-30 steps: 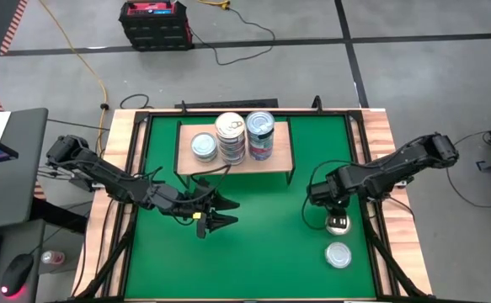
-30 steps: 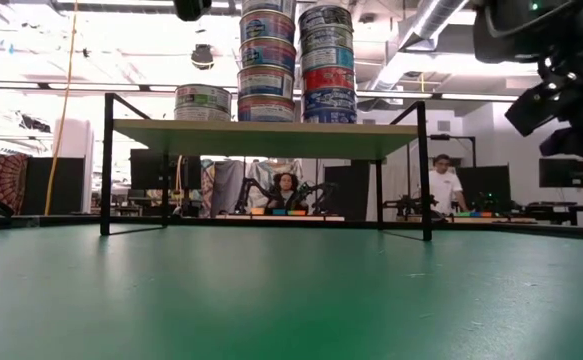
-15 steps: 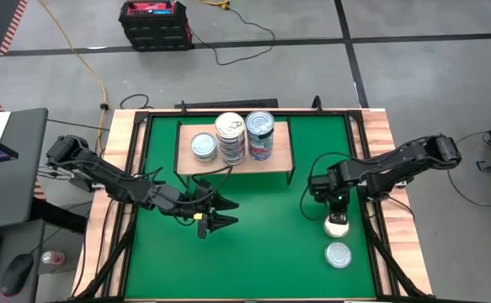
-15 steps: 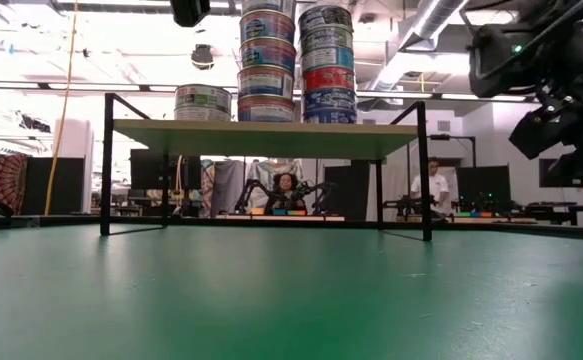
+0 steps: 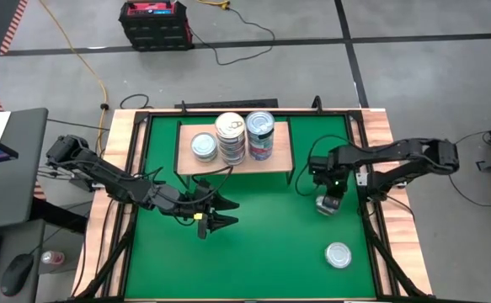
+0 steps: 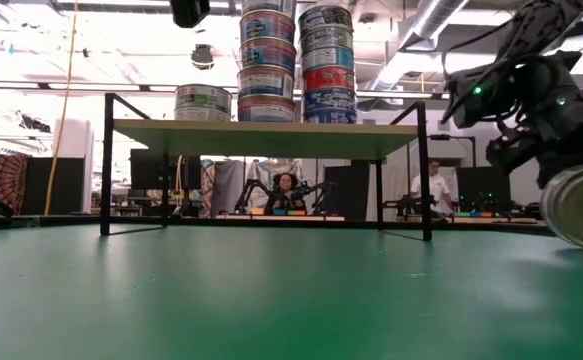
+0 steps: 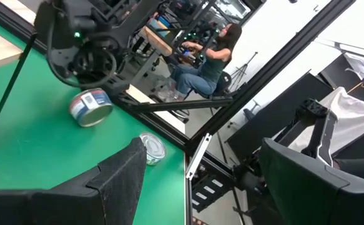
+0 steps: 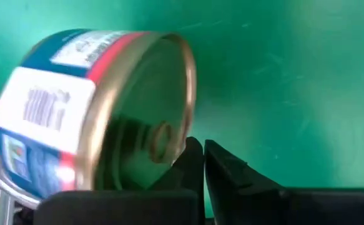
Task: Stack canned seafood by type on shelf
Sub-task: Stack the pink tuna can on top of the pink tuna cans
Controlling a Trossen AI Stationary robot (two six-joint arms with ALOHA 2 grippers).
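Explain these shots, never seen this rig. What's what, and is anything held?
Two robot arms work at a green table. One camera looks straight down, one sits level with the tabletop, and one rides on each wrist. From above, the left gripper hangs open over mid-table. The right gripper is shut, right beside a tilted tin; I cannot tell whether it pinches the rim. Another tin lies flat on the table, apart. The shelf carries a single tin, a pale-lidded stack and a blue-lidded stack.
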